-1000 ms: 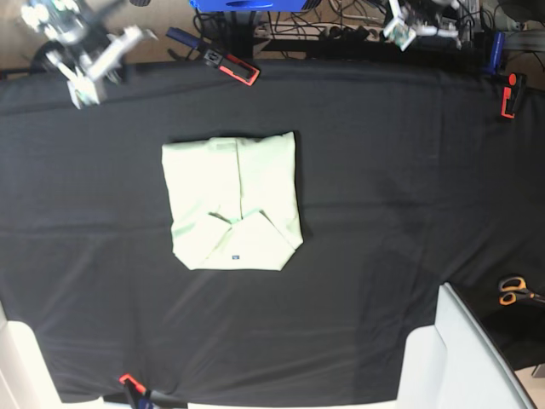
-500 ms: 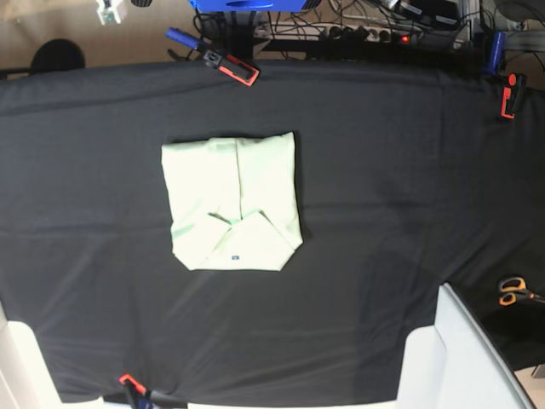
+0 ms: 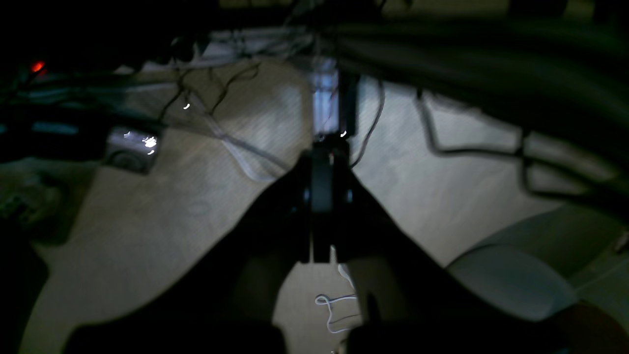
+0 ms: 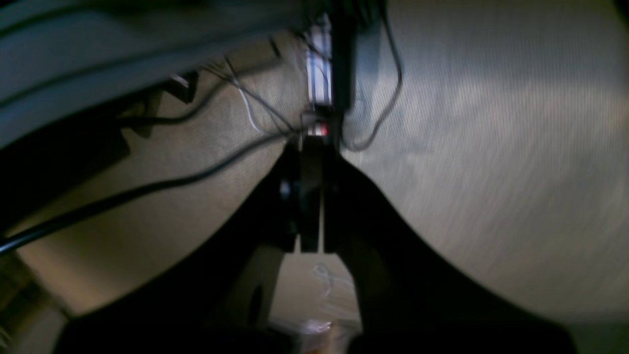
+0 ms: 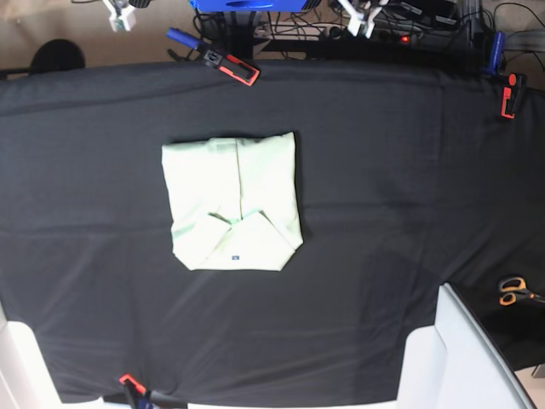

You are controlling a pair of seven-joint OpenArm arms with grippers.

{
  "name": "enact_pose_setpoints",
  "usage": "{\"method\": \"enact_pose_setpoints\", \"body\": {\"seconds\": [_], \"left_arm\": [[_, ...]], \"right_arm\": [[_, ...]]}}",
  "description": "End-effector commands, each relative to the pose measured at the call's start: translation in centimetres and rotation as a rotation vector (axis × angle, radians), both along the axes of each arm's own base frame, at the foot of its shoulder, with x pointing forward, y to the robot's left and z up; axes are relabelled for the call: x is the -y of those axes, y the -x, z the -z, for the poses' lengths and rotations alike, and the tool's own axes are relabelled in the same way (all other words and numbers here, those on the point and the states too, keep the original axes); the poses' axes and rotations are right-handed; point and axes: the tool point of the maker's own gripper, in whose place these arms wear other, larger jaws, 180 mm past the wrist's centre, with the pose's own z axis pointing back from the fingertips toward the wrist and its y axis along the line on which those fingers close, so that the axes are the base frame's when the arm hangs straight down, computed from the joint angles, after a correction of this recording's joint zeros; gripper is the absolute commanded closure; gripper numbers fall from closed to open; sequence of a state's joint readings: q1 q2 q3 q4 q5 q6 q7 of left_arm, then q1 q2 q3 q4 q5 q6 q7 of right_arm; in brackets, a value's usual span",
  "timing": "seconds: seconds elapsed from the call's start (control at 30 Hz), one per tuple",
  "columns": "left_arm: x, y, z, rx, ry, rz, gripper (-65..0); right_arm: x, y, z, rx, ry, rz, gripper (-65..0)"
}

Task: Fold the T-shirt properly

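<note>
From the base view, the T-shirt (image 5: 232, 203) lies flat on the black table cloth (image 5: 383, 170), a bit left of the middle and well apart from every edge. It is pale mint green and folded into a neat, almost square pack. A little blue tag (image 5: 234, 255) shows near its near edge. It looks soft, thin and light, so it would bend and flop if lifted. I think the best place to take hold is a folded edge or a corner, pinching all the layers at once so the fold does not fall open. Red clamps (image 5: 241, 68) hold the cloth at the far side, and scissors (image 5: 513, 290) lie far off at the right. The fold looks done to me.

From the left wrist view, the left gripper (image 3: 322, 196) has its jaws pressed together with nothing in them, over a pale floor (image 3: 196, 196) with wires.

From the right wrist view, the right gripper (image 4: 310, 196) is pressed together too, holding nothing
</note>
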State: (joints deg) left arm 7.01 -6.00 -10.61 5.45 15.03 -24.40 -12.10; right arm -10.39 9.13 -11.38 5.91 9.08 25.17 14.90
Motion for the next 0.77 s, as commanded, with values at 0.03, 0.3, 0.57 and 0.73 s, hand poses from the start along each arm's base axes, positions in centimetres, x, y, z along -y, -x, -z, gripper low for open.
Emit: {"method": "enact_pose_setpoints", "body": {"seconds": [0.03,0.3,0.57,0.73], "left_arm": [[-0.5,-0.5,-0.1,0.016,-0.004,-0.005,0.0],[-0.9,-1.5,-0.1,0.040,-0.010,-0.007,0.0],[-0.9,-1.2,-0.1,0.034,-0.010,-0.007,0.0],[-0.9,-1.2,-0.1,0.034,-0.010,-0.007,0.0]], "right_arm": [[-0.1,0.1,-0.2,0.017,-0.016,-0.067,-0.1],[0.9,0.2,-0.2,0.009,-0.001,-0.091,-0.1],[3.2,0.4,-0.3,0.000,0.034,-0.096,-0.1],[3.7,0.6,-0.3,-0.003,0.042,-0.099,-0.1]]}}
